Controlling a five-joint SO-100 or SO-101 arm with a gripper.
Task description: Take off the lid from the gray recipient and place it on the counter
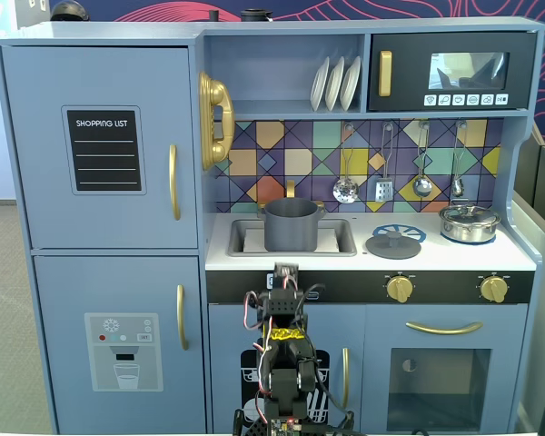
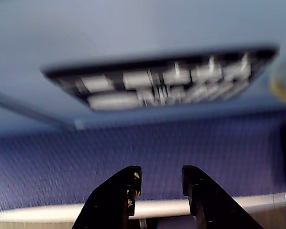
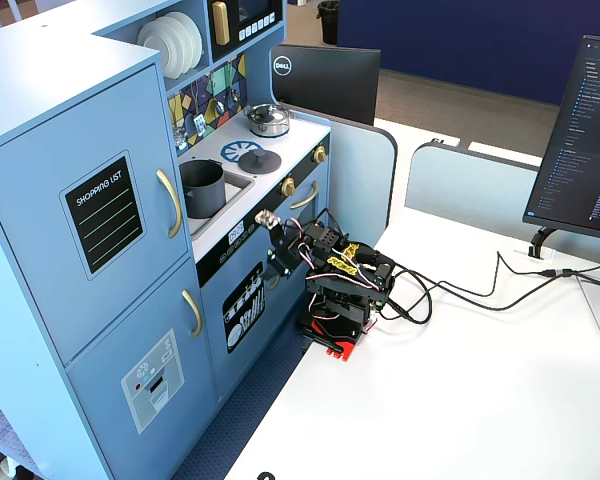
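Lid off, set flat on the toy-kitchen counter [image 1: 527, 259].

The matte dark-gray disc, the lid [image 1: 393, 244], is seen beside the uncovered cylindrical gray recipient [image 1: 291, 224] in the sink; the gripper [image 2: 159, 183] is held empty, fingers apart.

The wrist view is blurred throughout: beyond the gripper [image 2: 159, 183], the dark panel [image 2: 162, 83] shows pale shapes that cannot be read. The bottom edge of that view cuts off both fingers [image 2: 119, 200]. In a fixed view the arm's base [image 1: 286, 422] runs off the bottom edge, and the gripper's tips are too small there to judge. Above and beyond the gripper, the gray recipient [image 1: 291, 224] has its lower part sunk in the sink [image 1: 341, 238], hidden.
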